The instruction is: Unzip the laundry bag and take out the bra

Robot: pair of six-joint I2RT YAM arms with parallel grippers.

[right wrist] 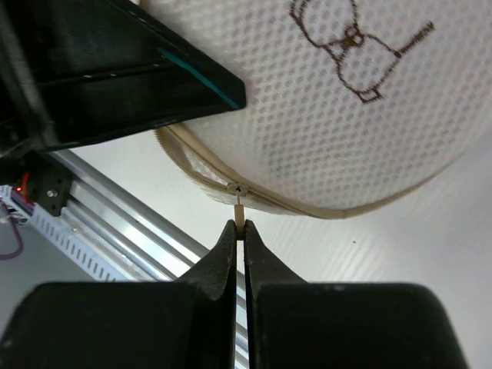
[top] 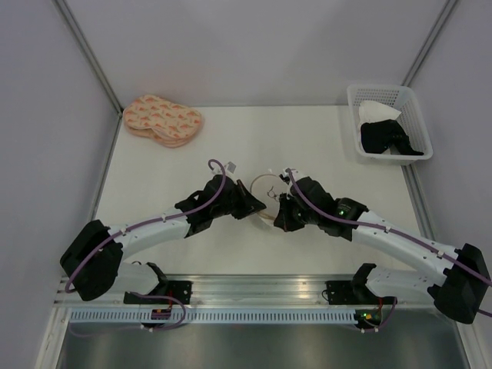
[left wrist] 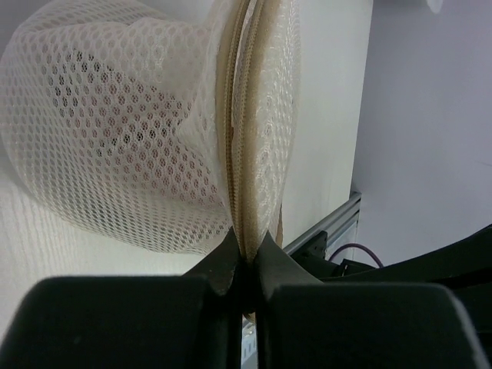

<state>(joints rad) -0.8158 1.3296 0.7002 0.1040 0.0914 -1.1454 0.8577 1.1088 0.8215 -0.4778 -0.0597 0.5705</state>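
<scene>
Where the two arms meet, mid-desk [top: 307,146] toward the near edge, sits the laundry bag [top: 264,194], its round face with the line drawing showing. Left gripper [left wrist: 244,250]: jaws pinched narrow on the bag's zipped rim seam [left wrist: 237,154]. Right gripper [right wrist: 240,231]: jaws pressed together on the small zipper pull [right wrist: 240,209]; the slider sits on the seam just above. Faint pinkish tint behind the mesh; cannot tell what. Far left corner: peach oval pads [top: 161,119]. Far right corner: white lattice basket [top: 415,108] holding a black garment [top: 388,138].
</scene>
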